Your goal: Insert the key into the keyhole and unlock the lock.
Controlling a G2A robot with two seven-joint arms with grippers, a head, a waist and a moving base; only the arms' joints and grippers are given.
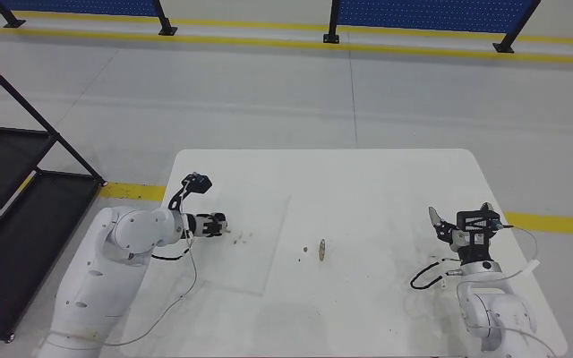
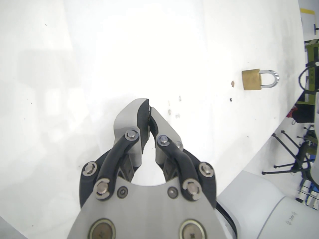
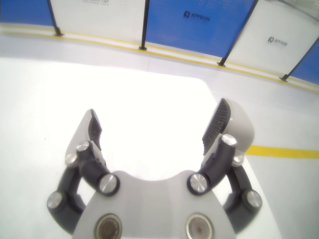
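A brass padlock (image 1: 321, 250) with a silver shackle stands upright near the middle of the white table (image 1: 376, 179). In the left wrist view the padlock (image 2: 251, 80) is off to one side, well beyond the fingertips, its shackle seeming to point away from the gripper. My left gripper (image 1: 219, 229) is low over the table's left part, aimed toward the padlock. Its black pads (image 2: 143, 115) are pressed together, and I cannot tell whether anything thin is pinched between them. My right gripper (image 3: 158, 115) stands open over the table's right end (image 1: 461, 215) with nothing between its fingers.
Small specks (image 2: 174, 113) dot the table just past the left fingertips, with a brown crumb (image 2: 232, 83) beside the padlock. A thin clear sheet (image 1: 260, 242) covers the left-middle of the table. A black rack (image 1: 36, 197) stands on the floor to the left.
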